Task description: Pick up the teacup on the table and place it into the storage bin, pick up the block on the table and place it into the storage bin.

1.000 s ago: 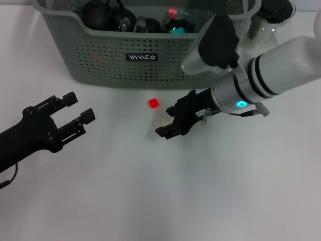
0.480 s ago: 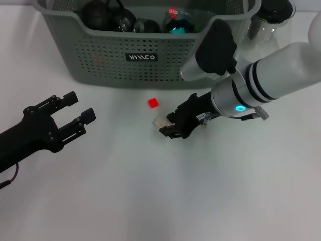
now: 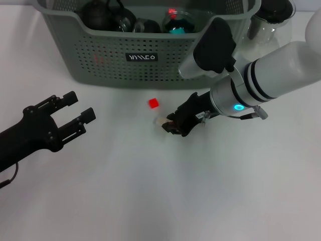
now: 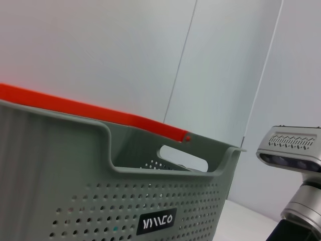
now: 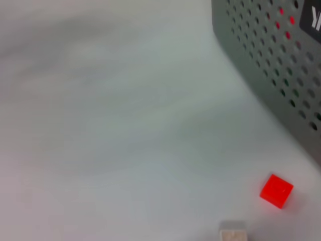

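Observation:
The grey-green storage bin (image 3: 100,55) stands at the back of the white table, also filling the left wrist view (image 4: 75,201). Several dark vessels (image 3: 108,17) lie inside it; I cannot pick out the teacup among them. A small red block (image 3: 153,103) (image 5: 276,190) sits on the table in front of the bin. Beside it lies a pale beige block (image 3: 159,121) (image 5: 233,234). My right gripper (image 3: 170,124) is low at the beige block, right against it. My left gripper (image 3: 82,106) hovers open at the left, far from both blocks.
A clear glass pitcher (image 3: 271,17) stands at the back right beside the bin. The right arm's white forearm (image 3: 281,75) reaches in from the right. Bare table (image 3: 150,191) stretches across the front.
The right gripper has shifted down toward the beige block, and its fingers have drawn together. The left arm has not moved.

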`<state>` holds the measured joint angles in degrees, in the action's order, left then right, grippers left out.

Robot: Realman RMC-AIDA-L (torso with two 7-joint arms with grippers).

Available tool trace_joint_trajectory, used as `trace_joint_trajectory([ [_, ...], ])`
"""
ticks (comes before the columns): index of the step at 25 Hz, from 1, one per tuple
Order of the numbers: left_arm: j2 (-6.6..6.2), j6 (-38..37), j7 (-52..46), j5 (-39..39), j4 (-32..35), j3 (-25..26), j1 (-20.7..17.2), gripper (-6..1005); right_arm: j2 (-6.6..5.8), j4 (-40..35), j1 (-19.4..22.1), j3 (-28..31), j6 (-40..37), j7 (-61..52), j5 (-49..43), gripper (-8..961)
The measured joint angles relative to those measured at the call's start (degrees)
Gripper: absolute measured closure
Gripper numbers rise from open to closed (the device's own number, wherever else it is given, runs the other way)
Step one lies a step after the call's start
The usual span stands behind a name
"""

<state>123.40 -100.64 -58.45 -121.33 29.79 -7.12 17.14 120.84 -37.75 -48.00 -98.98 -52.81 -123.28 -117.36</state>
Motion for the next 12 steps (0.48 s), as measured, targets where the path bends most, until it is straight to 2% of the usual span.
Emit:
trace_joint_trajectory([
  [7, 0.00, 0.0, 0.0, 0.1, -0.1, 0.0, 0.1, 333, -0.36, -1.1, 0.6, 1.0, -1.5, -0.1, 0.2, 745],
  [9, 0.00, 0.0, 0.0, 0.1, -0.1, 0.0, 0.0, 333, -0.62, -3.3, 1.4, 3.1, -3.8, -0.1, 0.2, 740],
  [12, 0.00, 0.0, 0.0, 0.1, -0.1, 0.0, -0.2, 333, -1.20, -10.6, 4.5, 9.4, -11.1, -0.1, 0.0, 732],
])
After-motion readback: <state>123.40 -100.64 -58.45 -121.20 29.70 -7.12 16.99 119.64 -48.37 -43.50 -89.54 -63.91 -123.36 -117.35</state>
